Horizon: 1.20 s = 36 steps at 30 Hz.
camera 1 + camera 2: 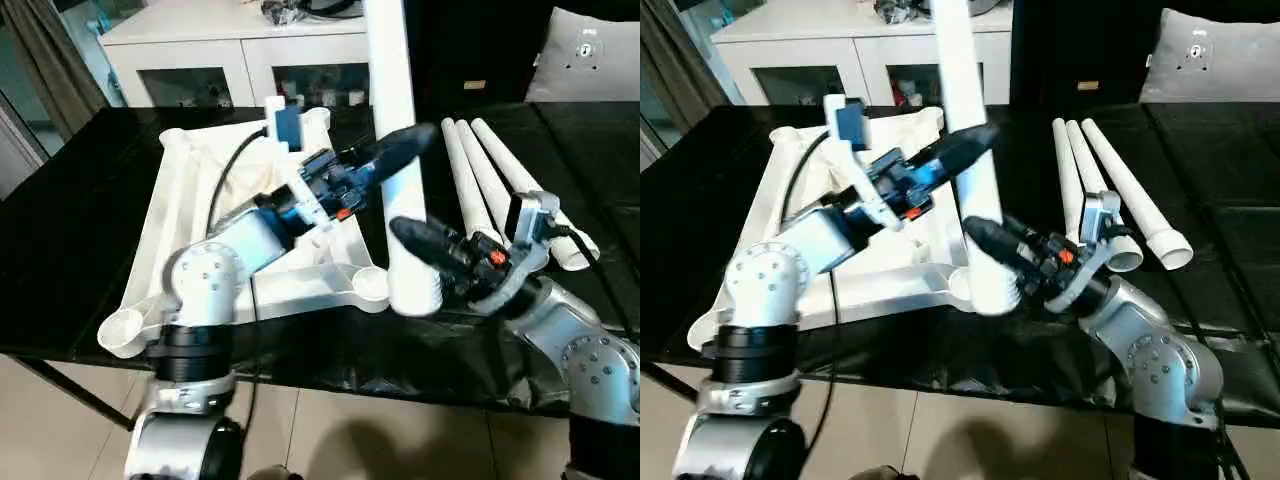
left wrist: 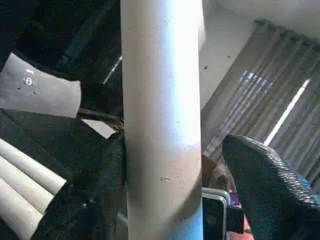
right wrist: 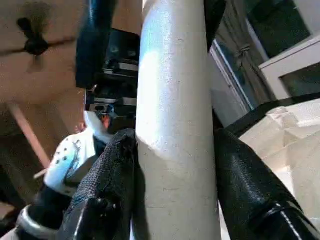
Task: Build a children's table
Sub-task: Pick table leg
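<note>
One leg (image 1: 400, 150) stands upright, clamped low by the right gripper (image 1: 425, 262); left gripper (image 1: 395, 150) jaws apart around it (one finger touching). Lower it squarely into the tabletop's (image 1: 180, 200) corner socket (image 1: 370, 285).

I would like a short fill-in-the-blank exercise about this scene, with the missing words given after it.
1. The right gripper is shut on an upright white ____.
2. Beside it, ____ spare legs lie on the black table.
3. The tabletop lies with its ribbed side facing ____.

Missing words: leg; three; up
</note>
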Motion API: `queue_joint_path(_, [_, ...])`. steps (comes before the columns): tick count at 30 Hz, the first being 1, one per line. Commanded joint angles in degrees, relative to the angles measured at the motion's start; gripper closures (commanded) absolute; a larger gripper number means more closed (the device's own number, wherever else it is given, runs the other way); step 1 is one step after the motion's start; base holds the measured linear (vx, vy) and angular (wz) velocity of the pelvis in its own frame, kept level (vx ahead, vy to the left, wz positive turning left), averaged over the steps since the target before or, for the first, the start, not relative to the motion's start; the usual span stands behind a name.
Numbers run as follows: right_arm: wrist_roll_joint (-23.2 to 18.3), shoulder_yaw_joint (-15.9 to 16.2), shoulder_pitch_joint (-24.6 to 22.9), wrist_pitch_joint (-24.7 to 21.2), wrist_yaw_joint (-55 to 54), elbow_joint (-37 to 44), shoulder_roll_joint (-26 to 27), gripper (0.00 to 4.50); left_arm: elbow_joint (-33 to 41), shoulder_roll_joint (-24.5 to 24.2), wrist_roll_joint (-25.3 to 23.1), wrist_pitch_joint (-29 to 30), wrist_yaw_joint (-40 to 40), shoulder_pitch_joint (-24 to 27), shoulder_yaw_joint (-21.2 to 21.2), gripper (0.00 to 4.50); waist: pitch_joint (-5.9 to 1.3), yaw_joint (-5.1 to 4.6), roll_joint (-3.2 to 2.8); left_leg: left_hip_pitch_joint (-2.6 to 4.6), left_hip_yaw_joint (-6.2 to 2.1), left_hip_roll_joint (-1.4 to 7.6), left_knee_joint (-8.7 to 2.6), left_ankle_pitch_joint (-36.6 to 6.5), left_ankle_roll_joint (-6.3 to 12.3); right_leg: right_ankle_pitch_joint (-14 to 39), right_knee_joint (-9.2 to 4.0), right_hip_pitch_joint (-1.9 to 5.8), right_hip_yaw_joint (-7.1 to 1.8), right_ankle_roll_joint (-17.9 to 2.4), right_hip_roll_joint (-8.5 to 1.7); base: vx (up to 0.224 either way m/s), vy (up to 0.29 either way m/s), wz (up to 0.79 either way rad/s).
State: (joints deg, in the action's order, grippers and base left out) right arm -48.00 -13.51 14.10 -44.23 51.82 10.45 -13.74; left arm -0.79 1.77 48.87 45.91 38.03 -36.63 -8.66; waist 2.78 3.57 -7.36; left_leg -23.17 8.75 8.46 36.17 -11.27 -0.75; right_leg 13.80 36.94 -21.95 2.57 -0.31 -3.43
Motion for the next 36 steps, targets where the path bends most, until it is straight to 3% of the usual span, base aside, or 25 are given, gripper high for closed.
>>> queue_joint_path(1, [-0.9, 0.5, 0.1, 0.1, 0.2, 0.8, 0.0, 2.65, 2.1, -0.6, 1.4, 0.3, 1.4, -0.1, -0.1, 1.36, -3.66, 0.23, 1.43, 0.7, -1.52, 3.59, -3.9, -2.9, 4.88, 7.3, -5.51, 2.78, -2.34, -11.0, -4.81, 0.0, 0.0, 0.0])
queue_joint_path(15, [-1.5, 1.5, -0.3, 1.2, -0.4, 1.0, -1.0, 2.65, 1.8, -2.1, 1.3, -0.8, 2.9, 0.7, 1.4, 2.55, -3.79, 0.22, 1.33, 0.76, -1.55, 3.64, -3.94, -1.4, 5.43, 3.6, -5.3, 2.91, -2.24, -11.4, -4.81, 0.0, 0.0, 0.0])
queue_joint_path(19, [-1.4, 1.4, -0.1, 1.6, -0.6, 0.9, -1.2, 2.65, 1.6, -2.2, 1.2, -1.1, 2.6, 0.5, 1.2, 2.67, -3.82, 0.24, 1.41, 0.74, -1.54, 3.67, -3.91, -0.9, 5.76, 2.7, -5.2, 2.96, -2.21, -11.7, -4.82, 0.0, 0.0, 0.0])
queue_joint_path(24, [3.8, 3.3, 1.0, 4.4, -2.5, 0.2, -2.2, 2.65, 0.7, -3.1, -1.4, -3.4, 1.6, 0.0, 1.4, 2.68, -3.78, 0.25, 1.46, 0.8, -1.52, 3.69, -3.9, -1.2, 5.56, 3.5, -5.25, 2.92, -2.22, -11.5, -4.79, 0.0, 0.0, 0.0])
queue_joint_path(25, [3.8, 3.3, 1.0, 4.4, -2.5, 0.2, -2.2, 2.09, 0.7, -3.1, -1.4, -3.4, 1.6, 0.0, 1.4, 2.68, -3.77, 0.21, 1.44, 0.81, -1.52, 3.7, -3.95, -1.3, 5.45, 3.7, -5.23, 2.91, -2.24, -11.4, -4.78, 0.0, 0.0, 0.0])
queue_joint_path(26, [6.0, 3.8, 2.3, 5.6, -4.4, -0.9, -2.4, 1.96, -0.1, -4.4, -3.7, -5.1, 1.0, -0.6, 1.9, 2.68, -3.8, 0.24, 1.71, 0.8, -1.58, 3.68, -3.99, -1.2, 5.31, 4.1, -5.3, 2.91, -2.25, -11.2, -4.8, 0.0, 0.0, 0.0])
queue_joint_path(28, [7.9, 4.3, 3.4, 7.1, -5.7, -1.8, -2.6, 1.89, -0.9, -5.9, -5.9, -6.3, 0.5, -1.2, 2.2, 2.68, -3.78, 0.09, 1.56, 0.91, -1.53, 3.63, -4.01, -1.4, 4.77, 4.6, -5.34, 2.8, -2.2, -10.9, -4.66, 0.0, 0.0, 0.0])
queue_joint_path(31, [8.4, 5.0, 4.2, 7.5, -5.2, -2.1, -3.6, 1.6, -1.7, -7.7, -8.9, -7.7, -0.4, -1.8, 3.2, 2.69, -3.81, -0.02, 2.16, 0.93, -1.35, 3.56, -3.95, -1.5, 4.55, 4.5, -5.21, 2.93, -2.37, -10.8, -4.73, 0.0, 0.0, 0.0])
queue_joint_path(32, [8.5, 5.4, 4.7, 7.1, -5.2, -1.8, -4.2, 1.56, -2.0, -8.8, -11.3, -8.5, -1.6, -2.1, 4.3, 2.7, -3.85, 0.08, 1.91, 0.85, -1.42, 3.61, -3.91, -0.6, 4.85, 3.4, -5.02, 2.98, -2.36, -10.8, -4.74, 0.0, 0.0, 0.0])
queue_joint_path(36, [10.4, 6.6, 6.4, 6.9, -7.2, -1.1, -4.7, 1.23, -1.5, -9.9, -13.7, -9.1, -2.1, -2.4, 6.0, 2.7, -4.14, 0.18, 2.47, 0.85, -1.33, 3.66, -3.57, 2.4, 6.65, -1.2, -4.39, 2.92, -2.28, -11.9, -4.8, 0.0, 0.0, 0.0])
